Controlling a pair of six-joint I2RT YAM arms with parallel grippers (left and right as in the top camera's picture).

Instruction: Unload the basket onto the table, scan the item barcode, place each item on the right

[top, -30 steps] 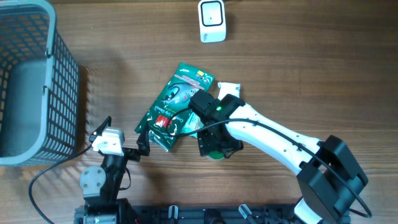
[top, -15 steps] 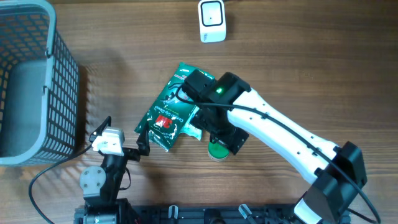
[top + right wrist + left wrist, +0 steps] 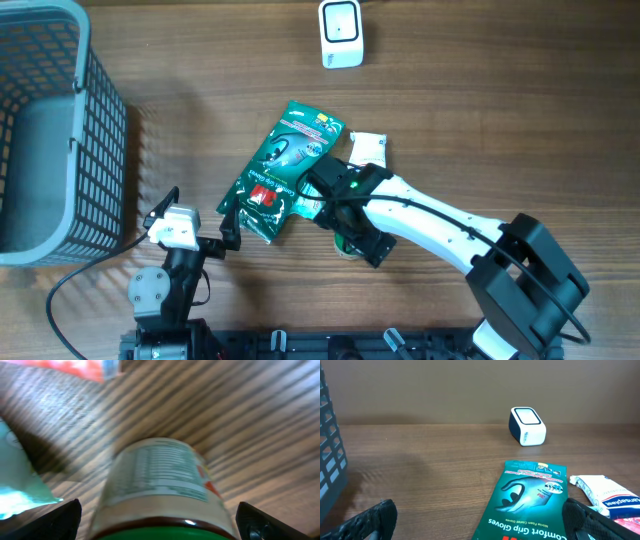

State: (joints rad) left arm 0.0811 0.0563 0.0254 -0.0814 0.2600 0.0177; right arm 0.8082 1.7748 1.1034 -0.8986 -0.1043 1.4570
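Presently, the right claw (image 3: 159, 527) is spread wide over a jar (image 3: 161, 477) with a green lid. One finger is seen at each lower corner of the right wrist view, and the jar is set between them. On the left of that view a thin strip of wood is seen between finger and jar; on the right the picture is too blurred for contact to be judged. A white label with fine print is carried on the jar's side, with a red patch at its right edge, but the print cannot be read. In the overhead view the jar is found near the middle of the tabletop (image 3: 500, 120), toward the near edge. It is mostly covered by the right wrist, so that only part of the green lid is shown.

The white scanner (image 3: 340, 34) is stood at the far edge, well apart from the jar. Just left of the jar, a green glove packet (image 3: 283, 172) is laid flat and slanted, its far end turned toward the scanner. A small white packet (image 3: 368, 148) is placed just right of that far end. A grey mesh basket (image 3: 100, 130) is set at the far left.

The left claw (image 3: 197, 217) is spread fully open at the near left, and nothing is gripped by it. The glove packet's near corner is found close by its right finger.
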